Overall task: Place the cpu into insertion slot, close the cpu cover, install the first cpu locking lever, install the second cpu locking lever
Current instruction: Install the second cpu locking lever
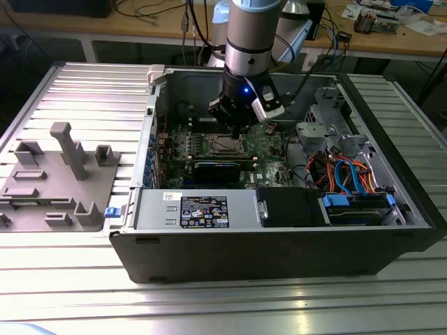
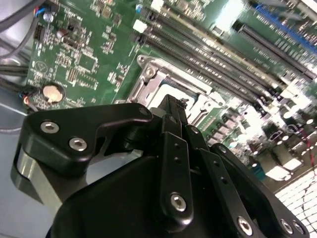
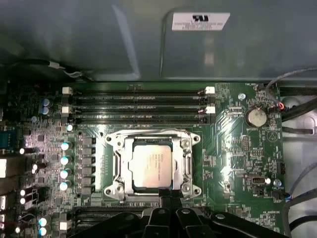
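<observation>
Gripper: your gripper [image 2: 171, 106] hangs just over the socket's edge, its fingers pressed together with nothing between them.
CPU: you see the cpu [image 3: 152, 166] lying flat in the insertion slot [image 3: 119, 163], the cpu cover [image 3: 187, 161] down around it.
Writing: the chip's print is too faint to make out; so are the white label [image 3: 200, 21] on the case wall and the black sticker [image 1: 204, 211] on the power supply.
</observation>
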